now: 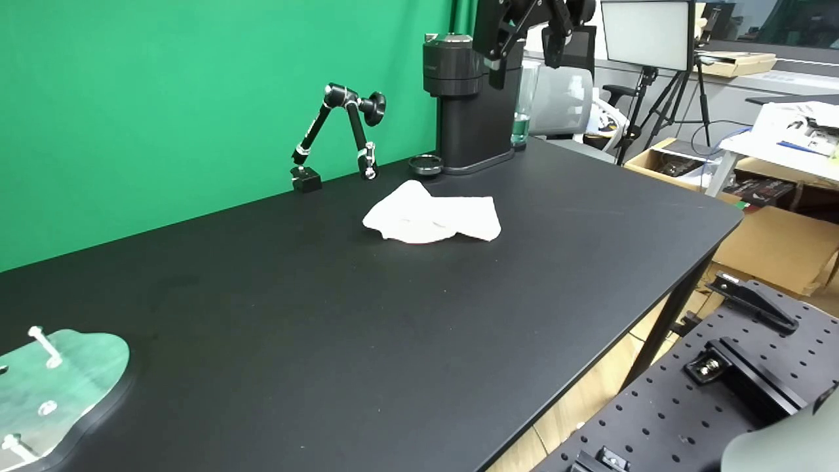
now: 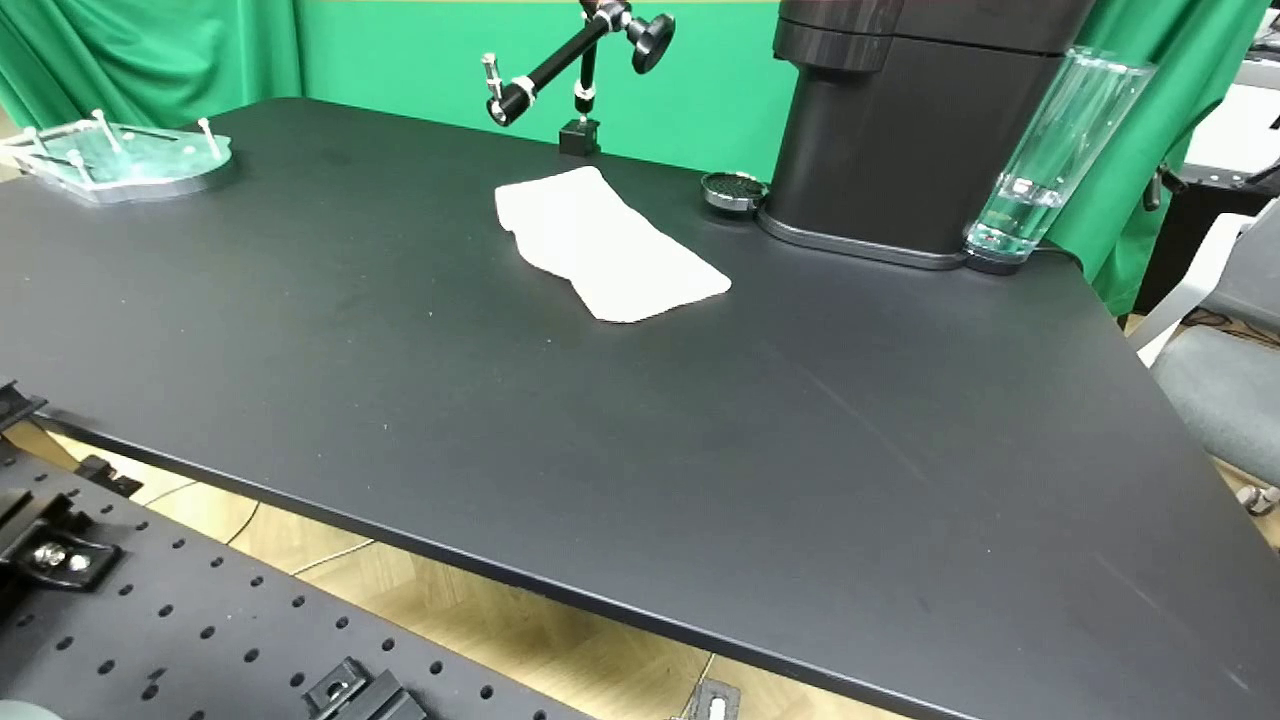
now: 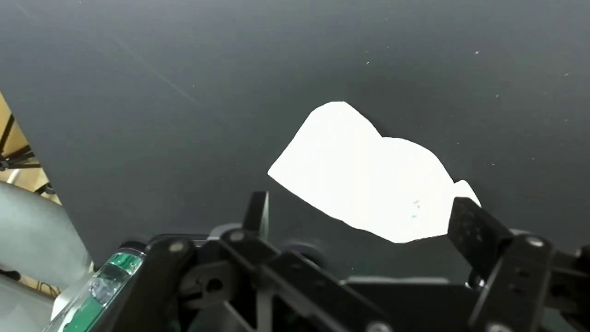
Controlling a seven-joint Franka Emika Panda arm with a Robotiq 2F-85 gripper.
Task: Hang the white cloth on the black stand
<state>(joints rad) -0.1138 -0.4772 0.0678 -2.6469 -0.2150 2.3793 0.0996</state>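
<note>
The white cloth (image 1: 426, 213) lies flat and loosely folded on the black table; it also shows in an exterior view (image 2: 610, 245) and in the wrist view (image 3: 364, 170). The black stand (image 1: 337, 96) is a jointed arm on a small block at the table's back edge, near the green backdrop; it also shows in an exterior view (image 2: 563, 62). My gripper (image 1: 526, 65) is open and empty, high above the table. In the wrist view the gripper's fingers (image 3: 362, 205) are wide apart, with the cloth below and between them. The right finger hides a bit of the cloth.
A black coffee machine (image 1: 468, 124) with a clear water tank (image 2: 1060, 150) stands at the back, right of the cloth. A small round black tray (image 2: 733, 190) sits at its foot. A green pegged plate (image 1: 78, 367) lies at the table's far left. A chair (image 2: 1220, 340) stands beyond the table.
</note>
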